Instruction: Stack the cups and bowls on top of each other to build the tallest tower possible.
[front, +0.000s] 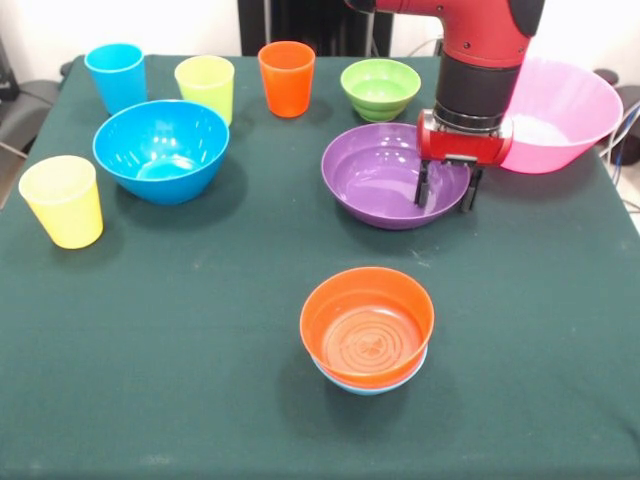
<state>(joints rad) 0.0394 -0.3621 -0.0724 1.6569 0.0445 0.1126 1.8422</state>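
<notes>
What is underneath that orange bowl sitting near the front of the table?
The glossy orange plastic bowl sits nested in a small light-blue plastic bowl. Only a thin curved strip of the light-blue bowl's rim shows below it; the rest, including its inside, is covered.

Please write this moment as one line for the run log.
gripper: open, straddling purple bowl rim | tower: orange bowl nested in light-blue bowl | cups: unstacked

Around the orange plastic bowl nested in a light-blue one (367, 328), green tablecloth (200, 400) lies bare on every side. Beyond it, the wide purple plastic bowl (385, 185) and the red-and-black gripper (447, 192) astride its rim block passage.
</notes>
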